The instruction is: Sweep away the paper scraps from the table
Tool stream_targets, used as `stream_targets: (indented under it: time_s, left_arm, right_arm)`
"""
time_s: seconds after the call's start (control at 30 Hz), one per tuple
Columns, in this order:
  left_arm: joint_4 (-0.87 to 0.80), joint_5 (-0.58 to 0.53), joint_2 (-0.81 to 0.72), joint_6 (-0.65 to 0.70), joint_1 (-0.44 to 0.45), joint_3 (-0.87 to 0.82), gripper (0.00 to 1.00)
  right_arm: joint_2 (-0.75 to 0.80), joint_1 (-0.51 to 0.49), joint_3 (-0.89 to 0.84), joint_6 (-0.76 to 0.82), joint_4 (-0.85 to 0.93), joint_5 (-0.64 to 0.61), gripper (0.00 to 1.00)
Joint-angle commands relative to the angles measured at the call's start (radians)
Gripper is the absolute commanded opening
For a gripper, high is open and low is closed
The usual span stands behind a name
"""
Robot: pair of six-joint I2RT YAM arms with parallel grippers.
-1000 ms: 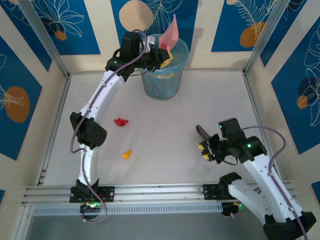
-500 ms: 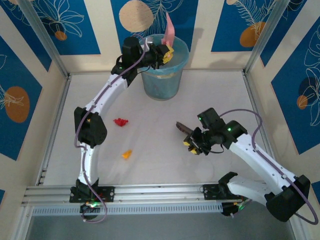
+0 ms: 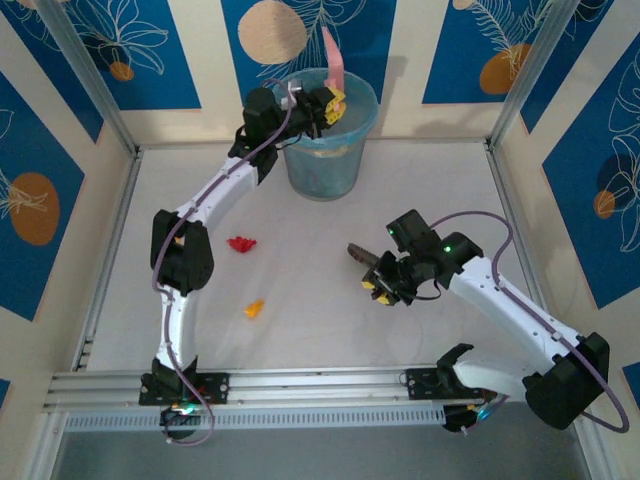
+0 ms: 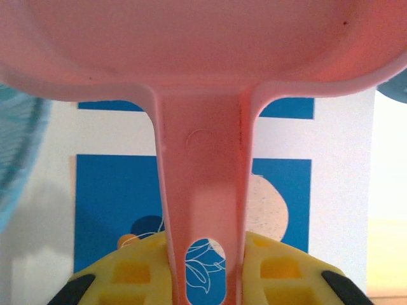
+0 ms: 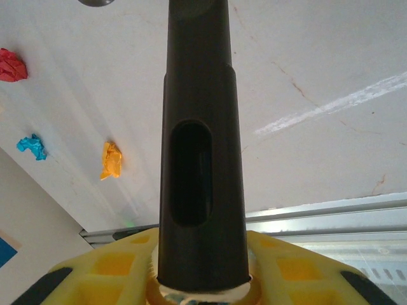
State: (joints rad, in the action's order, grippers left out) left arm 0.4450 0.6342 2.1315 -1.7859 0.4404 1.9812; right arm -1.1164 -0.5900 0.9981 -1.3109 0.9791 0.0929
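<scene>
**Top view, left to right.** My left arm [image 3: 185, 250] rises from the near rail and arches over the white tabletop [image 3: 330, 340] toward the back wall. Just to its right lie two of the paper scraps: a red one [image 3: 241, 243] and, nearer the rail, an orange one [image 3: 254, 309]. They are well apart from each other and nothing touches them. At the back centre stands a translucent blue bin [image 3: 330, 160]. My left jaws hang at its rim, clenched on the handle of a pink dustpan [image 3: 332, 55], which stands upright above the bin. Right of centre, my right jaws grasp a dark brush handle [image 3: 362, 257] that points left toward the scraps, with bare tabletop between. The walls carry blue panels with white leaf outlines and orange discs.

**Left wrist view.** The dustpan handle [image 4: 203, 190] runs down between my yellow fingers [image 4: 133, 273]. It bears a faint round moulded mark too faint to read, and below that a hanging hole.

**Right wrist view.** The brush handle [image 5: 200, 159], with an oblong slot, is held between yellow fingers [image 5: 108, 273]. To its left lie the red scrap [image 5: 13, 65], a blue scrap [image 5: 32, 145] and the orange scrap [image 5: 110, 160]. An aluminium rail [image 5: 318, 213] edges the tabletop.
</scene>
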Motion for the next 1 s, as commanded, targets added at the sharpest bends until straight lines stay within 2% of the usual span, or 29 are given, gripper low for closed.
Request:
stream_targets:
  time_s: [0.0, 0.2, 0.4, 0.63, 0.8, 0.97]
  left_arm:
    - [0.168, -0.025, 0.004, -0.06, -0.014, 0.007, 0.0]
    - [0.163, -0.014, 0.0, -0.046, -0.014, 0.005, 0.0]
    - [0.072, 0.039, -0.046, 0.07, -0.014, 0.008, 0.0]
    - [-0.023, 0.112, -0.154, 0.258, -0.014, -0.039, 0.0]
    - [-0.003, 0.145, -0.255, 0.339, -0.022, -0.141, 0.0]
    - [-0.103, 0.174, -0.38, 0.476, -0.034, -0.252, 0.0]
  right_arm:
    - [-0.016, -0.008, 0.034, 0.017, 0.001, 0.022, 0.0]
    - [-0.037, -0.014, 0.049, 0.036, -0.006, 0.015, 0.0]
    - [-0.043, -0.045, 0.087, 0.109, -0.06, -0.03, 0.0]
    - [-0.08, -0.179, 0.183, 0.41, -0.149, -0.128, 0.0]
    - [-0.133, -0.275, 0.242, 0.631, -0.175, -0.168, 0.0]
    - [-0.205, -0.376, 0.289, 0.834, -0.185, -0.175, 0.0]
